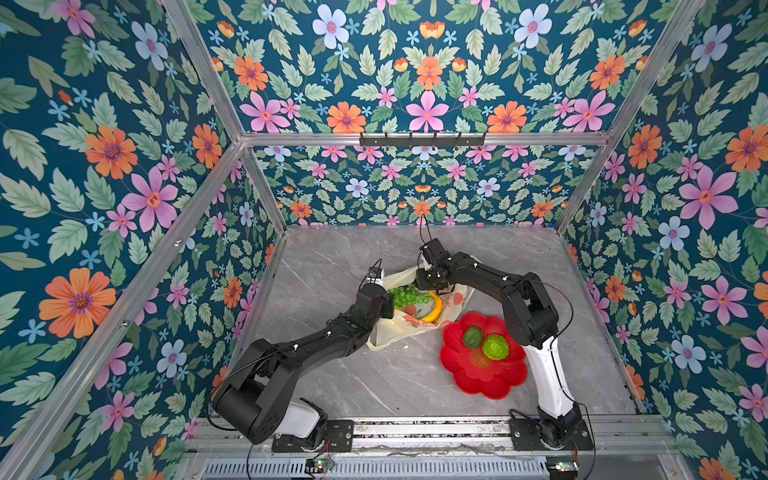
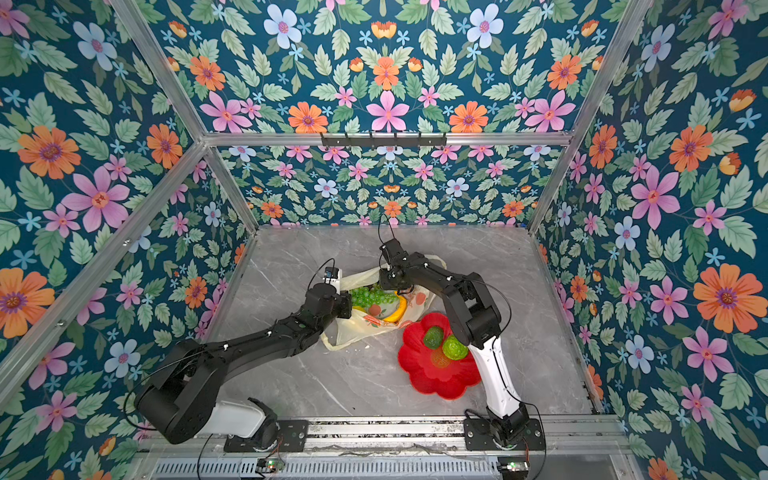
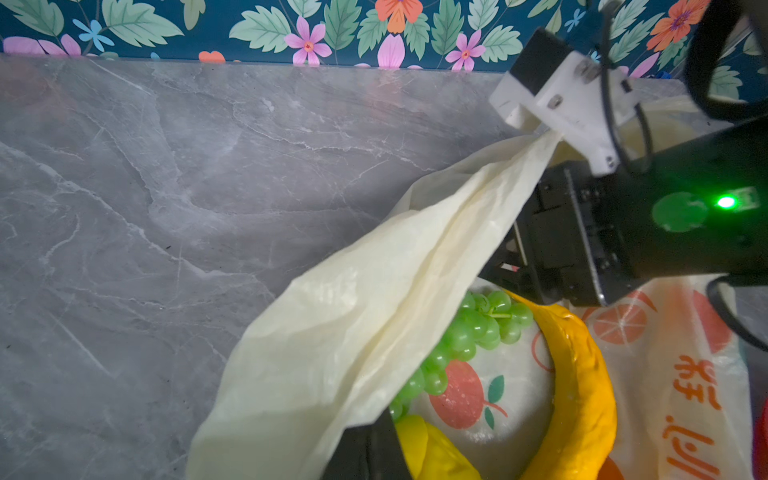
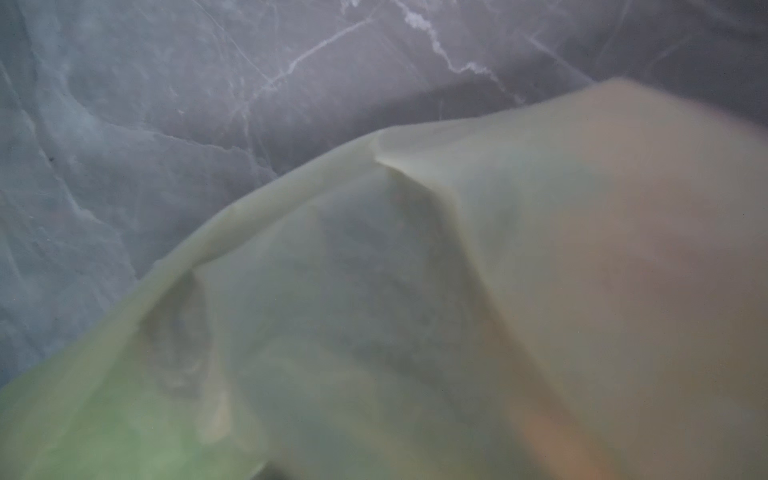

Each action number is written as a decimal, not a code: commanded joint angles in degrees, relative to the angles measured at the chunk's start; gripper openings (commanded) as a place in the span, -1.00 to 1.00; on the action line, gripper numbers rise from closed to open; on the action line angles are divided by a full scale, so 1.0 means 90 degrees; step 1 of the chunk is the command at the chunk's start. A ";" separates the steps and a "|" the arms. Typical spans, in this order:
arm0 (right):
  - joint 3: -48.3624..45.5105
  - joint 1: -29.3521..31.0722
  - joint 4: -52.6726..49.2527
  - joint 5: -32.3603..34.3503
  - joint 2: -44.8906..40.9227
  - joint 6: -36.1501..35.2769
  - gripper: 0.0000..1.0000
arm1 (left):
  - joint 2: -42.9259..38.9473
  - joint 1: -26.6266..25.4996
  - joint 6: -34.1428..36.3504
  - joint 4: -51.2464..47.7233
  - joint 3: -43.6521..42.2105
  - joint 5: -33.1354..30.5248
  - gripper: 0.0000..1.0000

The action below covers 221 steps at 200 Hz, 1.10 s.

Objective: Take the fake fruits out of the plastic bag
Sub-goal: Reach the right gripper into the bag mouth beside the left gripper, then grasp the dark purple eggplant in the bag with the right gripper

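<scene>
1. Flowered walls (image 1: 124, 166) enclosed a grey marble desk (image 1: 332, 374), and two black robot arms reached in from its near edge.
2. A crinkled pale-yellow bag (image 1: 395, 328) with orange fruit prints lay about mid-desk, its mouth open.
3. A red flower-shaped plate (image 1: 482, 382) sat just beside the bag, toward the desk's near right corner.
4. Done so far: a dark avocado (image 1: 472, 337) and a bumpy green fruit (image 1: 495, 347) rested on the plate, touching each other.
5. Left to do: green grapes (image 1: 405, 296), a banana (image 1: 434, 311) and a lemon (image 3: 432, 453) lay inside the bag. Any other fruit in there was hidden.
6. The left gripper (image 3: 365, 449) was pressed together on the bag's rim. It pulled the film taut and held the mouth open.
7. The right gripper (image 1: 432, 284) was down in the bag's mouth, above the grapes and banana. Film covered its fingers, so it could not be told whether they were spread or holding fruit.
8. Judged from this, the task was under halfway: two fruits were out and at least three remained.
</scene>
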 commanded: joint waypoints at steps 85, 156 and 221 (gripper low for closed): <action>-0.0171 0.0030 -0.0369 -0.0184 -0.0587 -0.0093 -0.27 | 0.0029 0.0005 0.0002 0.0042 0.0048 -0.0056 -1.00; -0.1412 0.0399 -0.0955 -0.0461 -0.1778 -0.0355 -0.31 | 0.0033 0.0000 -0.0009 0.0022 0.0064 -0.0040 -1.00; -0.2266 0.0769 -0.1980 -0.0472 -0.2933 -0.0396 -0.34 | 0.0098 0.0000 0.0003 0.0023 0.0077 -0.0071 -1.00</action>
